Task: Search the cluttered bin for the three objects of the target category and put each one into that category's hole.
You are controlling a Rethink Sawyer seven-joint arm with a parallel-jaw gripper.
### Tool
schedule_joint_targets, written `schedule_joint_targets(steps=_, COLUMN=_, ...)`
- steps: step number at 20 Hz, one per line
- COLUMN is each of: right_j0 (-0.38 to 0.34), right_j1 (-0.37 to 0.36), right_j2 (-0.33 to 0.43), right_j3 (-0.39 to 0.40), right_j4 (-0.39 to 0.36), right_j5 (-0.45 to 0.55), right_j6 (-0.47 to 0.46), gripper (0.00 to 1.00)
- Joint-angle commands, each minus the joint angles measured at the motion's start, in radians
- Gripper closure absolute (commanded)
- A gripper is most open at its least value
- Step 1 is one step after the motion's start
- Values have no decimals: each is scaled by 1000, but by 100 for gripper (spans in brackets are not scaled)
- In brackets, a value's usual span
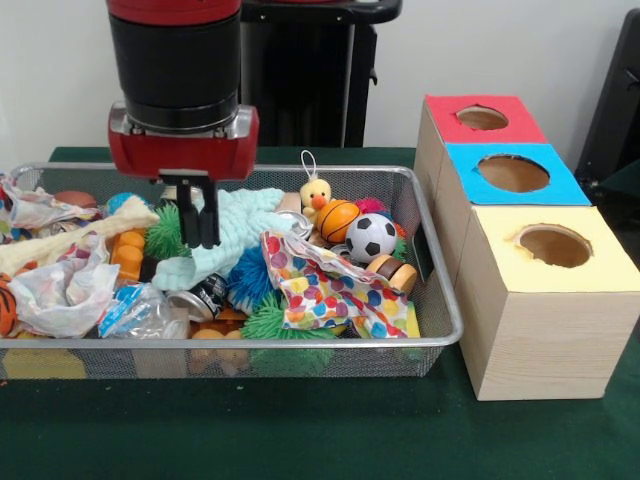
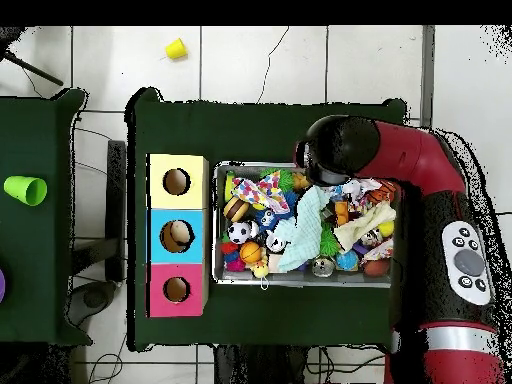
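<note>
Right now the gripper (image 1: 199, 222) hangs low over the left-middle of the bin (image 1: 440, 300), its black fingers nearly together just above the pale green cloth (image 1: 232, 232), seemingly gripping nothing. Which category is wanted I can't tell, but if it's balls, the soccer ball (image 1: 371, 237) and basketball (image 1: 338, 220) lie well off toward the box end, beside the three-hole box (image 1: 530, 330), so a sideways shift looks needed.
</note>
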Motion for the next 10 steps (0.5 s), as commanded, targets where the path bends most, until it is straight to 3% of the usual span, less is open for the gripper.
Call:
schedule_joint_targets(steps=1, right_j0=-22, right_j1=57, right_j2=65, right_j3=-16, right_j4=-23, right_j5=78, right_j6=-138, gripper=100)
schedule_joint_targets(steps=10, right_j0=-20, right_j1=79, right_j2=66, right_j3=-53, right_j4=-29, right_j5=93, right_j6=-153, gripper=100)
